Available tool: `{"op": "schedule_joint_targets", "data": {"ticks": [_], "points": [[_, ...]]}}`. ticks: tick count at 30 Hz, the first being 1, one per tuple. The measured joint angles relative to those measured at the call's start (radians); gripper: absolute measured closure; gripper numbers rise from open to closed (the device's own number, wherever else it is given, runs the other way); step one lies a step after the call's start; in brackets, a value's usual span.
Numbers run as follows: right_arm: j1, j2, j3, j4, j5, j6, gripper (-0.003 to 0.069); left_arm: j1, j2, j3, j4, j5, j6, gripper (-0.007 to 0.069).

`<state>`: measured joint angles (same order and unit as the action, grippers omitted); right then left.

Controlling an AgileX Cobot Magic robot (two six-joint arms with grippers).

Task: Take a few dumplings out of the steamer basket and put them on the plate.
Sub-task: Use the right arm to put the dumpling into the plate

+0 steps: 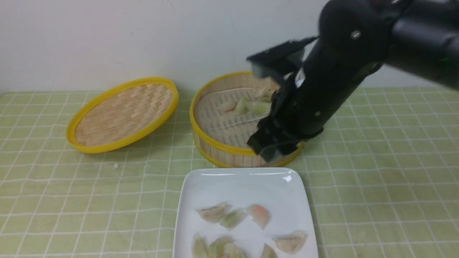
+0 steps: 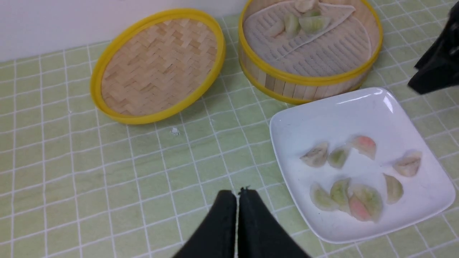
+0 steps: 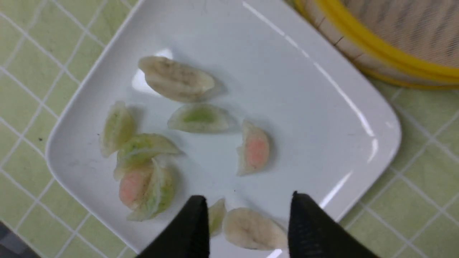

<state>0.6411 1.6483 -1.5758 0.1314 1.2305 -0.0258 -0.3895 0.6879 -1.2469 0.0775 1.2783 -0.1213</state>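
Hovering at steamer basket (image 1: pixel 220 157) near rim: right gripper (image 3: pixel 248 199), jaws apart, empty; basket dumplings (image 1: pixel 252 105) lie toward 11 o'clock; left gripper (image 2: pixel 237 193) closed, farther.

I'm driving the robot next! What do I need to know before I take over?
Left gripper: shut, holding nothing, over the tablecloth beside the plate.
Right gripper: open and empty, over the near rim of the steamer basket, by the plate.
Plate: just in front of the basket, with several dumplings lying on it.
Basket: a few dumplings sit at its far side, on the liner.
Done: several are on the plate, but the job isn't finished yet.
Left: at least one more, then pull the right arm back.
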Motion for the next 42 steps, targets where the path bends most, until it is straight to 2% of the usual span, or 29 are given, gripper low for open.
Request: {"op": "schedule_joint_targets", "data": {"ticks": [1,3,5,7,12,16,22,27,34,42], "points": [[0.0,-0.072,0.0,-0.001,0.003,0.01,0.0539,0.0,0.0,0.0,0.0,0.0,0.0,0.0631],[0.0,-0.172,-0.002,-0.001,0.009,0.026,0.0613,0.0,0.0,0.0,0.0,0.0,0.0,0.0631],[0.0,-0.296,-0.002,-0.001,0.017,0.026,0.0656,0.0,0.0,0.0,0.0,0.0,0.0,0.0631],[0.0,-0.42,0.012,-0.001,0.021,0.031,0.0668,0.0,0.0,0.0,-0.001,0.0,0.0,0.0631],[0.0,-0.734,0.175,-0.012,-0.03,0.034,0.0672,0.0,0.0,0.0,-0.016,0.0,0.0,0.0631],[0.0,-1.023,0.442,-0.033,-0.257,0.038,0.0673,0.0,0.0,0.0,-0.048,-0.01,0.0,0.0631],[0.0,-1.403,0.828,-0.05,-0.59,0.076,0.0673,0.0,0.0,0.012,-0.101,-0.141,0.006,0.0631],[0.0,-1.624,1.007,-0.111,-0.714,0.081,0.0673,0.0,0.0,0.095,-0.156,-0.26,0.018,0.0631],[0.0,-1.666,1.049,-0.131,-0.83,0.083,0.0673,0.0,0.0,0.226,-0.19,-0.339,0.065,0.0631],[0.0,-1.666,1.049,-0.116,-0.786,0.085,0.0673,0.0,-0.104,0.29,-0.194,-0.344,0.106,0.0631]]}}
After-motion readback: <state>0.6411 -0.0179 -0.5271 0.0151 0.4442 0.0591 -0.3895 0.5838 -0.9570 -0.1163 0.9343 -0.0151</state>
